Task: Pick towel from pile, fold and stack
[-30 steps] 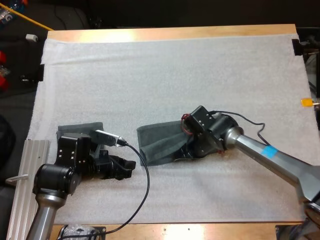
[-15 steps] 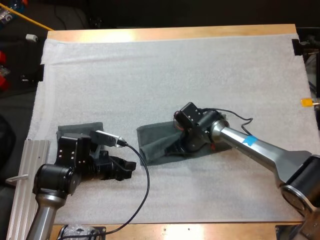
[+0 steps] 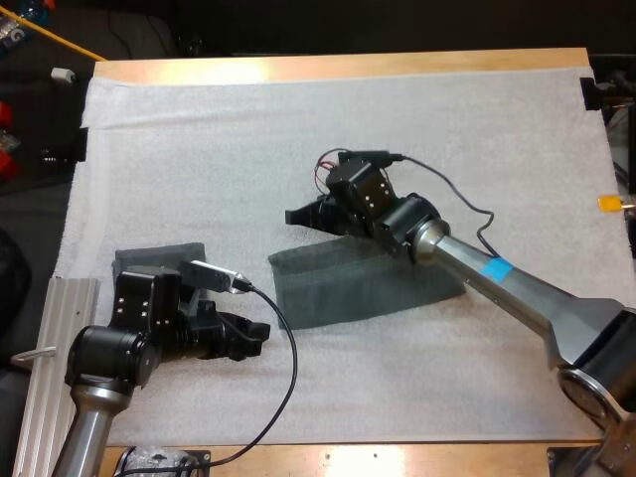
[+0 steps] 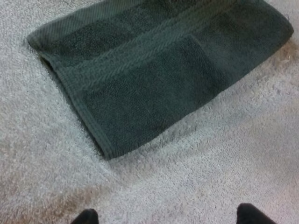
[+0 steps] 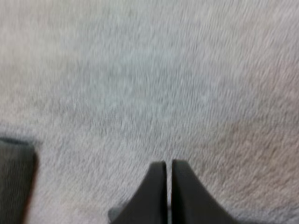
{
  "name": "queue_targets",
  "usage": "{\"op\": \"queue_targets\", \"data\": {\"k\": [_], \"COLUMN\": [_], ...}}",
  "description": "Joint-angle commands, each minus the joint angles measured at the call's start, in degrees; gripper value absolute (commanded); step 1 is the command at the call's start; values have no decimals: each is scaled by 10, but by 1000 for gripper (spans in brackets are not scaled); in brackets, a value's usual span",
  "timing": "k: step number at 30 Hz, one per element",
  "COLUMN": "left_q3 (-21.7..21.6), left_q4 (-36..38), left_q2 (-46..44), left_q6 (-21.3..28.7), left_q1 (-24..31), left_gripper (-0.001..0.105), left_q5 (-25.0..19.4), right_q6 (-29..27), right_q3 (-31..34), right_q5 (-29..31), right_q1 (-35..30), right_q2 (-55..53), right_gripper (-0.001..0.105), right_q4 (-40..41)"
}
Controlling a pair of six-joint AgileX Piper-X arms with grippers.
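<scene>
Seeing right end effector (image 3: 294, 215) pinched closed on nothing, moving over bare white mat (image 3: 298, 119), just off the far long edge of the folded towel (image 3: 363, 286). Reading left end effector (image 3: 256, 336) as spread wide and empty, with the folded towel's near corner straight ahead of its fingertips, apart from them. Spotting second towel (image 3: 159, 258) behind left end effector, partly under that arm. Can't tell whether stack or pile.

Judging fold as done or close to it, stacking not yet done.

Possible failures, all guesses:
- Pinching only the top layer at the corner, so fold peels open on lift. Cause: shallow bite on thick terry.
- Dragging rather than lifting, so cloth bunches on the nappy mat and the hem skews.
- Sweeping right end effector low across the towel and snagging the top flap, with closed tips so near that edge.
- Sending both arms toward second towel and colliding. Little room beside left arm.
- Releasing off-square, giving a leaning stack.

Surface: soft fuzzy mat over wooden counter (image 3: 328, 66), probably grippy on cloth.

Room: ribbed metal rail (image 3: 50, 313) outboard of left arm at counter's edge.

Also noting a dark cloth edge just beside right end effector's closed tips in its wrist view. Can't tell which towel.
</scene>
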Motion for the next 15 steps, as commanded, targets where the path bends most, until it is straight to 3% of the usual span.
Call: {"op": "queue_targets", "data": {"k": [1, 4, 6, 9, 15], "left_q3": [-1, -1, -1, -1, -1], "left_q4": [2, 2, 2, 2, 0], "left_q2": [-4, -4, -4, -4, -4], "left_q6": [3, 3, 3, -4, -41], "left_q1": [1, 1, 1, 1, 1], "left_gripper": [58, 58, 58, 58, 58], "left_q5": [4, 14, 46, 85, 129], "right_q6": [-11, -60, -81, -107, -111], "right_q3": [-8, -8, -8, -8, -8], "right_q5": [17, 51, 60, 60, 67], "right_q1": [0, -1, -1, -1, -15], "right_q2": [-15, -47, -73, -105, -145], "right_gripper": [3, 25, 47, 68, 71], "right_q4": [10, 31, 55, 104, 228]}}
